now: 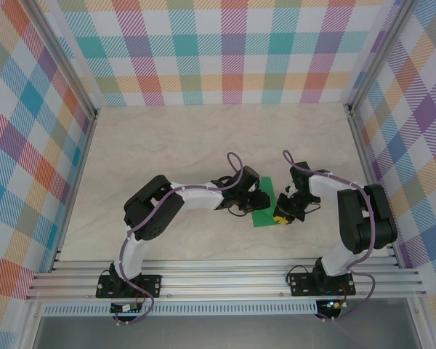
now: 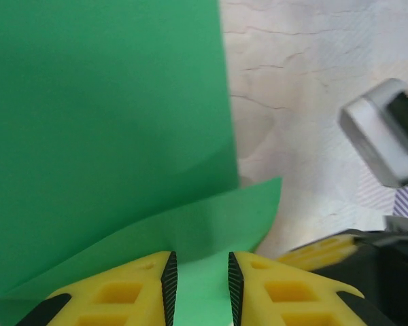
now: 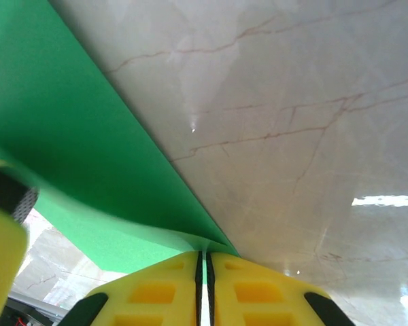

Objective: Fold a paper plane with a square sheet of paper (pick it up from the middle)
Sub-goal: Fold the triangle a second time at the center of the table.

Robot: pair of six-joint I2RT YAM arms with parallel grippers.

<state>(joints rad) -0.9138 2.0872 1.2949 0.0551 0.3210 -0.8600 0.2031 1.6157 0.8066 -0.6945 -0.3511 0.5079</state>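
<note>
The square sheet of paper (image 1: 264,215) is bright green and sits on the table between my two grippers. In the left wrist view the sheet (image 2: 109,122) lies flat, with a near flap lifted and curled over it. My left gripper (image 2: 202,263) hovers at that flap, its jaws a small gap apart with green showing between them. My right gripper (image 3: 204,257) is shut on the sheet's corner edge, and the sheet (image 3: 68,136) bends up from the table there. In the top view the left gripper (image 1: 256,201) and the right gripper (image 1: 283,215) almost meet over the sheet.
The table (image 1: 167,145) is pale marble with metal rails and checked walls on three sides. One yellow finger of the left gripper (image 3: 3,224) shows at the right wrist view's left edge. The right arm's grey housing (image 2: 381,132) stands close on the right.
</note>
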